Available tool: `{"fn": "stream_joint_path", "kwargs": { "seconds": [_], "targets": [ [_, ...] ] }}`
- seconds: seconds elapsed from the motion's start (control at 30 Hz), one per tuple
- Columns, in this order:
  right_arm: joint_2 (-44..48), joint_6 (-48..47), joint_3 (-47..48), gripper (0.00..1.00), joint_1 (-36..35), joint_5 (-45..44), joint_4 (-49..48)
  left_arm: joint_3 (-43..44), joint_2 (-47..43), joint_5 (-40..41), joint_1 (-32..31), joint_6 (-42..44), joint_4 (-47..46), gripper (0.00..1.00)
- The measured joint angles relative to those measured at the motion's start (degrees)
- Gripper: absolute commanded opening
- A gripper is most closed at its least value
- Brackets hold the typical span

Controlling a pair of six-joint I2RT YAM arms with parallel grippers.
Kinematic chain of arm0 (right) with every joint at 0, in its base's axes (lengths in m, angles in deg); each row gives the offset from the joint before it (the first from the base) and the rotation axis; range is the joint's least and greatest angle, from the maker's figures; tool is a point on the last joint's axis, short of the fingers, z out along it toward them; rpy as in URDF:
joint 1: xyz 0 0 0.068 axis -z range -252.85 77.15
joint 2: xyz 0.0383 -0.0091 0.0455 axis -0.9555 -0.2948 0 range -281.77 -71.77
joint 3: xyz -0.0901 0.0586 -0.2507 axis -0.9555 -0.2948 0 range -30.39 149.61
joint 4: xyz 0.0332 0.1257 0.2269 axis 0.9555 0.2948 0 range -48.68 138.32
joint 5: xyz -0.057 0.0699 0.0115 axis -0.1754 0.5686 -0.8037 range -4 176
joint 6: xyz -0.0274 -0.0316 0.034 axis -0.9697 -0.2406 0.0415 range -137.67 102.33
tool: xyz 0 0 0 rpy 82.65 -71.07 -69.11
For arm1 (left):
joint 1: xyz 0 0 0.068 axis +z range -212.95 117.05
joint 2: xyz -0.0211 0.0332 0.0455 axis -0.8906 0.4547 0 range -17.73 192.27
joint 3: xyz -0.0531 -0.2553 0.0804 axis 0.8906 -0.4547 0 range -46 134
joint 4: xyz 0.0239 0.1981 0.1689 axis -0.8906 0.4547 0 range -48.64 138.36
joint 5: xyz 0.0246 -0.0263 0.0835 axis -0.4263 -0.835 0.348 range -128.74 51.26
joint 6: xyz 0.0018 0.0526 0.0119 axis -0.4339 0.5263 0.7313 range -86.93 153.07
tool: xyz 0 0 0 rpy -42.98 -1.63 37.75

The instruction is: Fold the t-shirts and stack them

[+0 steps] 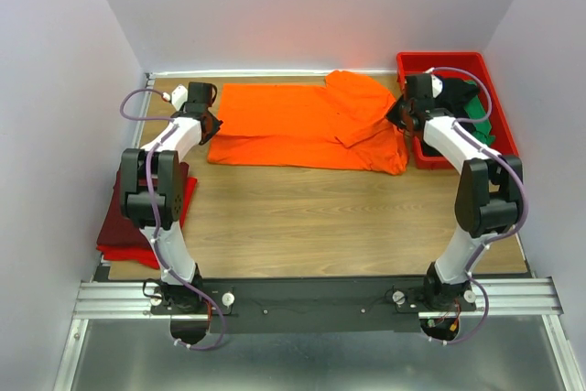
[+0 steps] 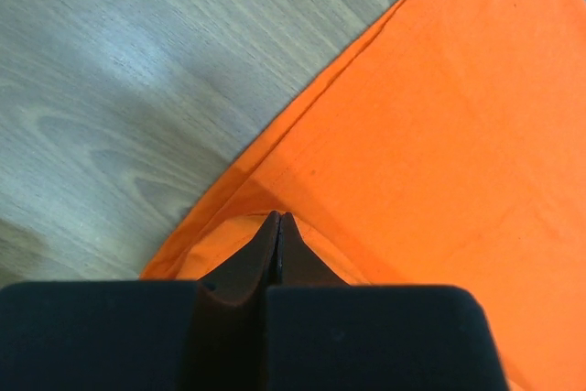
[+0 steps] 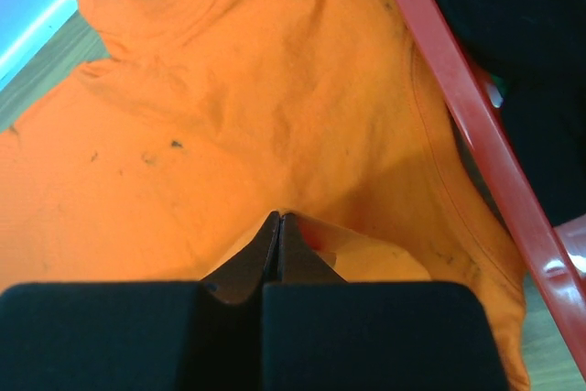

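Spanning the work area: a pale wood-grain tabletop (image 1: 320, 217), walled in white on three sides.

Item 1. Bright orange soft-cloth t-shirt (image 1: 293, 125), spread flat across the far half of the tabletop. Its left portion lies smooth with a straight layered edge. Its right portion is rumpled, with one flap doubled back over the body. Its right border lies against the tray's wall. Small dark specks show on the cloth in the right wrist view (image 3: 229, 135).

Item 2. Rigid red plastic tray (image 1: 439, 59), rectangular, at the far right corner, just beside the orange shirt.

Item 3. Pile of maroon and red cloth shirts (image 1: 114, 226), at the left edge of the tabletop, partly hidden behind the left arm.

Item 4. Green cloth (image 1: 476, 114) and black cloth (image 3: 513, 25), both inside the tray, bunched.

Item 5. Left gripper (image 2: 279, 217), black fingers pressed together, pinching the orange shirt's left hem, which lifts slightly at the tips.

Item 6. Right gripper (image 3: 279, 217), fingers likewise clenched, nipping the orange cloth near the tray wall.
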Motion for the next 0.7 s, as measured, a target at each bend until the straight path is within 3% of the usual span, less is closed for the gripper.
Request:
{"fn": "stream_joint_path", "kwargs": {
  "seconds": [0.1,0.17,0.2,0.23,0.27,0.3,0.37,0.4,0.5,0.7],
  "targets": [
    [-1.22,-0.07,1.53,0.01,0.09,0.81,-0.33,0.09,0.52,-0.02,0.02,0.11,-0.22,0.0],
    [-2.67,-0.22,2.95,0.11,0.09,1.31,-0.39,0.11,0.74,-0.15,0.04,0.31,-0.48,0.12],
    [-3.26,-0.52,3.54,0.18,0.09,1.53,-0.46,0.11,0.85,-0.26,0.07,0.48,-0.72,0.28],
    [-4.13,-0.7,4.33,0.36,0.09,1.81,-0.42,0.11,0.92,-0.37,0.11,0.7,-1.11,0.33],
    [-5.18,-1.25,5.27,0.44,0.09,2.23,-0.48,0.11,0.92,-0.48,0.15,1.14,-1.22,0.38],
    [-5.9,-1.6,5.92,0.5,0.11,2.6,-0.44,0.09,0.92,-0.63,0.26,1.27,-1.68,0.49],
    [-7.26,-2.67,7.23,0.68,0.11,3.56,-0.46,0.09,0.79,-0.68,0.48,1.77,-2.56,0.57],
    [-7.76,-3.3,7.74,0.71,0.11,4.24,-0.48,0.04,0.5,-0.68,0.66,1.92,-2.67,0.64],
    [-7.56,-4.22,7.78,0.71,0.11,5.25,-0.44,-0.59,-0.92,-0.61,1.03,2.36,-2.64,0.69],
    [0.81,-4.0,-0.74,0.64,0.11,6.67,-0.94,-8.96,-9.97,-0.63,1.05,0.7,-2.32,0.66]
  ]
}}
